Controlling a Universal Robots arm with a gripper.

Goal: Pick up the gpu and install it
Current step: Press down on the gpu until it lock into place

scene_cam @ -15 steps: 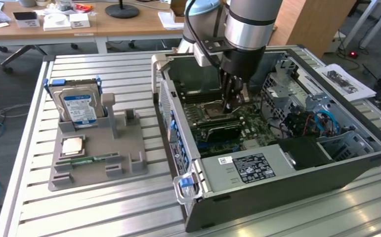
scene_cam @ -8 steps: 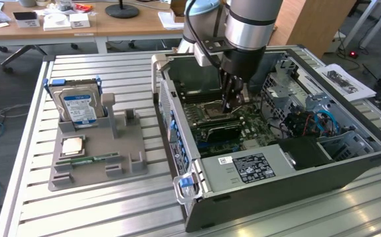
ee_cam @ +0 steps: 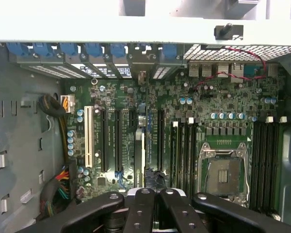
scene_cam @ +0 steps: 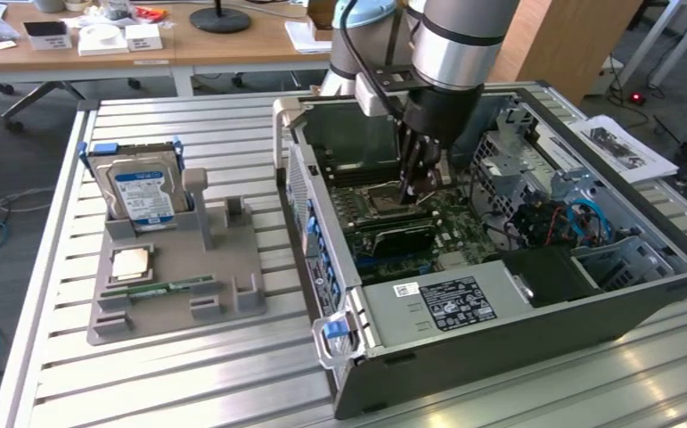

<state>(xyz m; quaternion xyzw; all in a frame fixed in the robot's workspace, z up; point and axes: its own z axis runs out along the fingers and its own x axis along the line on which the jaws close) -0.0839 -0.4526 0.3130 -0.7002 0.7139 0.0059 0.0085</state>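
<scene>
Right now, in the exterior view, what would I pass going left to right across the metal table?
Hard drive standing in the grey holder → open computer case with the gripper reaching down inside it → printed sheet at the exterior view's right.

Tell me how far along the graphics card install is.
Done: the graphics card is off the parts tray, which holds the hard drive and memory stick. In hand: the fingers are shut on nothing, over the motherboard slots inside the open computer case. Left: I cannot tell whether the card is seated.
</scene>
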